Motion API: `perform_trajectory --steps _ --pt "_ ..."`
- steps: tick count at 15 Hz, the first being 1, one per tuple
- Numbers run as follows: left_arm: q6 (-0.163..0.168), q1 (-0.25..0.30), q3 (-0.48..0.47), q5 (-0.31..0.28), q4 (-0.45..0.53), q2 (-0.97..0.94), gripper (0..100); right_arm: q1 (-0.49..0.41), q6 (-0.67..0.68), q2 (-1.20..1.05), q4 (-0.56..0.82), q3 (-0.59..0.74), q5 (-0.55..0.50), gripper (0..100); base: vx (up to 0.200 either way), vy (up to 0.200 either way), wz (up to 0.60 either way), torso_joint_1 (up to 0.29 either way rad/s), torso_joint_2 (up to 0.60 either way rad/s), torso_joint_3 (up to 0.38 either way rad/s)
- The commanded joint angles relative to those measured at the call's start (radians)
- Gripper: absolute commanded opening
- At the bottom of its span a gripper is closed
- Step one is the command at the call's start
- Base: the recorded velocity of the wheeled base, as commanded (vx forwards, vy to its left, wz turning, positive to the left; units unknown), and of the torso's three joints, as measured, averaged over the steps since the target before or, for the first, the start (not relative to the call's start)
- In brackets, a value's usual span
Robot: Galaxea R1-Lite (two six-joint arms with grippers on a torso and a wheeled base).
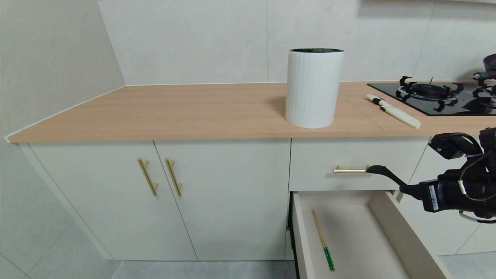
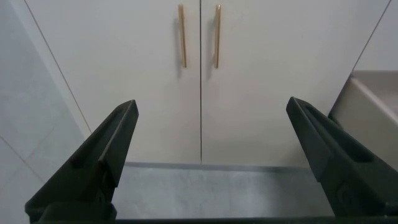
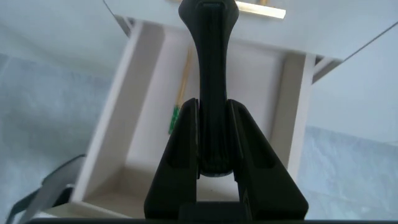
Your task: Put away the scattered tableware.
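**Kitchen corner: hold state and tableware positions**

Right pincer [image 1: 407, 190]: my fingers are pressed onto the handle of a black utensil [image 1: 381, 174]. It is long and slim with a rounded end, and I cannot tell which kind it is. It sticks straight out from the fingers towards the cabinets. In my right wrist view the handle sits squarely in the pinch.

The utensil hangs over the open drawer [image 1: 399, 232], apart from its floor. From the head view its rounded end lines up with the gold handle [image 1: 348, 169] of the shut drawer above. I cannot tell whether they touch.

Inside the open drawer, towards its left wall, lie wooden chopsticks [image 1: 322, 240] with green ends. The green ends point towards the drawer front.

Left pincer [image 2: 214, 162]: fingers spread wide, nothing between them. It sits low and faces the two cabinet doors [image 2: 199, 81] with their pair of upright gold handles. A corner of the open drawer shows at the side.

Wooden countertop [image 1: 174, 112]:
- A white ribbed holder [image 1: 313, 89] with a dark slotted top stands upright above the drawers.
- A pale knife [image 1: 393, 110] lies flat to its right, apart from it.
- The knife is just beside the near edge of the black gas hob [image 1: 438, 95].
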Motion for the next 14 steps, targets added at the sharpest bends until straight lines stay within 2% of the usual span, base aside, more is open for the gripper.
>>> perform_trajectory --steps 1,7,14 --pt "-0.001 0.000 0.000 0.000 0.001 0.000 100 0.000 -0.013 0.024 0.000 0.005 0.001 0 0.000 0.000 0.00 -0.159 0.47 0.300" --pt "-0.001 0.000 0.000 0.000 0.001 0.000 100 0.000 -0.021 0.054 0.000 0.008 0.001 0 0.000 0.000 0.00 -0.121 0.41 0.286" --pt "-0.001 0.000 0.000 0.000 0.001 0.000 100 0.003 -0.022 0.068 0.000 0.014 0.001 0 0.000 0.000 0.00 -0.008 0.03 0.021"
